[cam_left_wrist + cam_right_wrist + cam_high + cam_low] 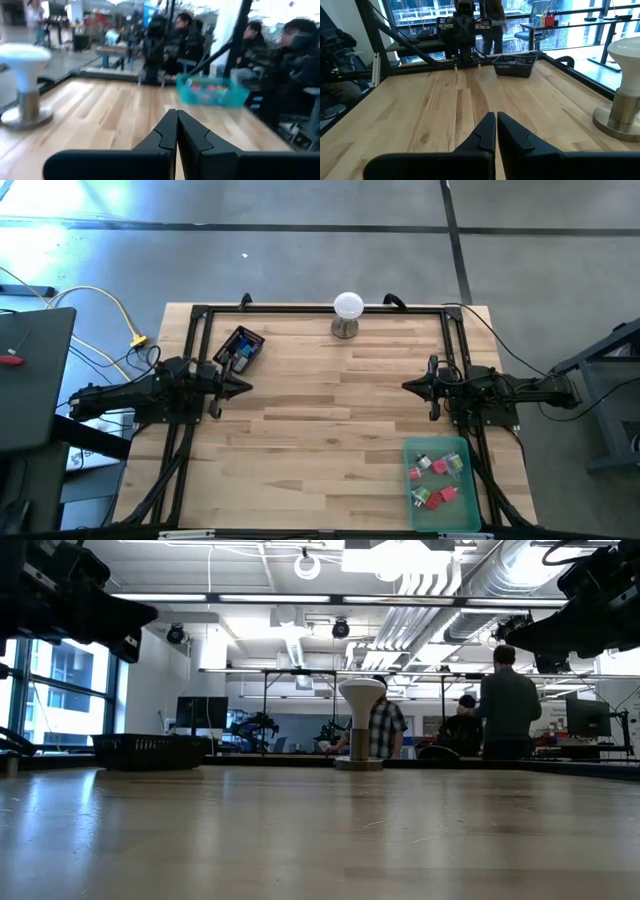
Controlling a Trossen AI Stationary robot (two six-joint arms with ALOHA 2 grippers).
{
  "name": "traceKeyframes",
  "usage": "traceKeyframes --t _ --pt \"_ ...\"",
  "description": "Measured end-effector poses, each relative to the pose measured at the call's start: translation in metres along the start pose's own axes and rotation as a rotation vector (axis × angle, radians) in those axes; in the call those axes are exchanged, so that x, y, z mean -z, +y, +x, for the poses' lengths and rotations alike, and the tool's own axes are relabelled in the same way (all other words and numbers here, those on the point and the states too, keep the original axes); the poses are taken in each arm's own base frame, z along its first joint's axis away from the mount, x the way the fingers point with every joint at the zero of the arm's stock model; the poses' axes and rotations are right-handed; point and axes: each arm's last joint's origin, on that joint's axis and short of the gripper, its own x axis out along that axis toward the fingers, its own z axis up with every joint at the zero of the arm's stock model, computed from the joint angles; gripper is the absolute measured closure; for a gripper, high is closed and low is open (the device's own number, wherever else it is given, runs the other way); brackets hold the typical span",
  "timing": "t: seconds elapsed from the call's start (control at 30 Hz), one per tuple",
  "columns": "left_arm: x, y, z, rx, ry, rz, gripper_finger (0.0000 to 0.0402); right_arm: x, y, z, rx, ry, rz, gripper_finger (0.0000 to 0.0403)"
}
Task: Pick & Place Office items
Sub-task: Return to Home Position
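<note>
Table (pixel 330 410) from above: left gripper (pixel 243 386) hangs over the left side, tips pointing inward, jaws pressed together, holding nothing. Right gripper (pixel 408 386) mirrors it on the right side, also pressed together and empty. The two are well apart. Office items (pixel 433 498): red, pink and green pieces lie in the green bin (pixel 468 515), at the right-hand corner on the edge opposite the ball. A few blue pieces sit in the black bin (pixel 250 335) on the left, just beyond the left gripper. White ball on metal stand (pixel 347 315) is at the middle of the far edge.

Low view: left arm (pixel 60 600) and right arm (pixel 585 605) sit up in the top corners, above the wood. Can't tell pinched or spread from here. Black bin left, ball stand centre, people (pixel 505 705) in the room behind.

Left wrist view: fingers (pixel 162 137) meet with no gap. Green bin with its coloured pieces is across the table, people seated beyond it.

Right wrist view: fingers tip to tip, nothing between. Black bin ahead, left arm opposite, ball stand close by.
</note>
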Motion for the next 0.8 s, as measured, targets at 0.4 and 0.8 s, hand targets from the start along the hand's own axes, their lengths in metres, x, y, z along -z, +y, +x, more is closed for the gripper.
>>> traceKeyframes --t 0.4,0.8 --pt "0.0015 0.0003 0.0000 -0.005 0.006 -0.002 0.0401 0.0000 0.0000 0.0000 0.000 0.000 0.000 0.0398" --pt "0.0021 0.0004 0.0001 -0.004 0.007 -0.002 0.0401 0.0000 0.0000 0.0000 0.000 0.000 0.000 0.0398"
